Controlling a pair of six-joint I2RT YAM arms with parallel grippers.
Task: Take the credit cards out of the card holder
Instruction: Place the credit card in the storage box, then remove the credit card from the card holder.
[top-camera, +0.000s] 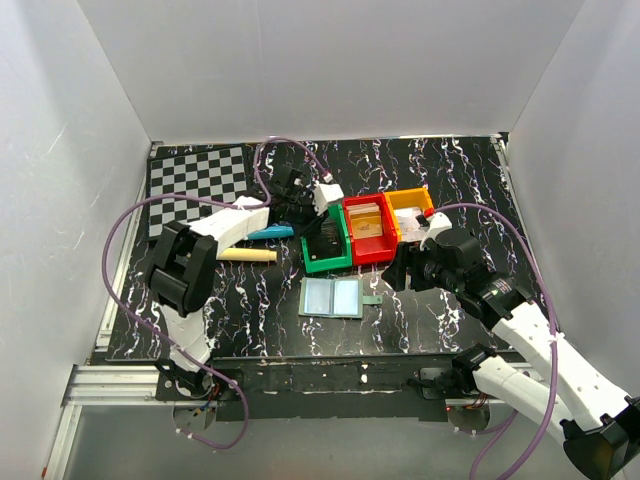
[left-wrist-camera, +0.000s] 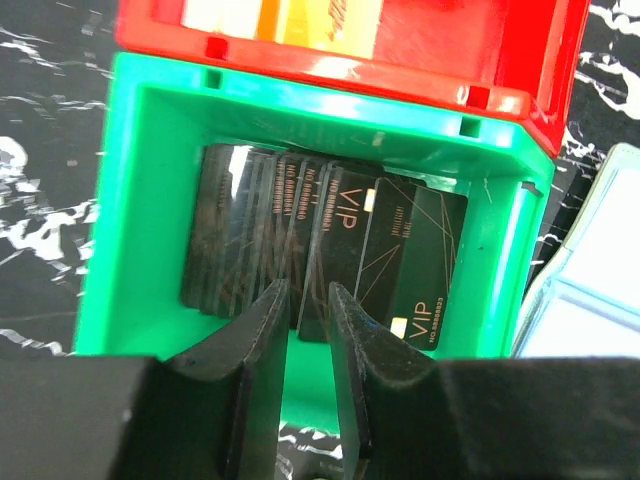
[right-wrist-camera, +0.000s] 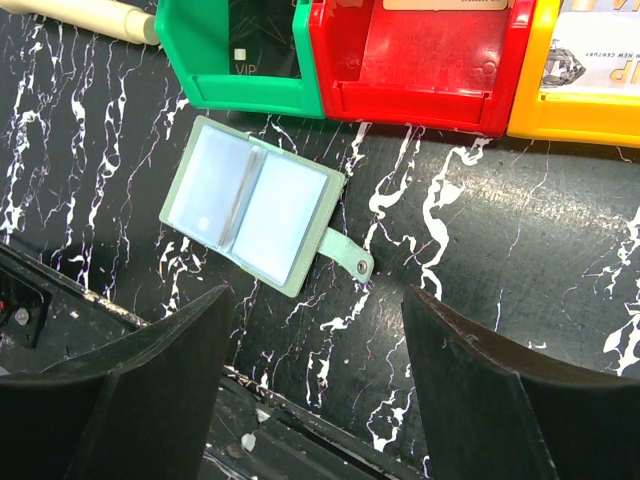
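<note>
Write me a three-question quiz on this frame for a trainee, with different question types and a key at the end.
1. True or false: the card holder lies folded shut.
2. Multiple choice: which bin has the dark cards in it? A) the green bin B) the red one C) the orange one
3. Short answer: which pincer hangs over that bin, with its jaws slightly parted and nothing between them?

Key: 1 false, it lies open with both pale panels showing; 2 A; 3 the left pincer.
</note>
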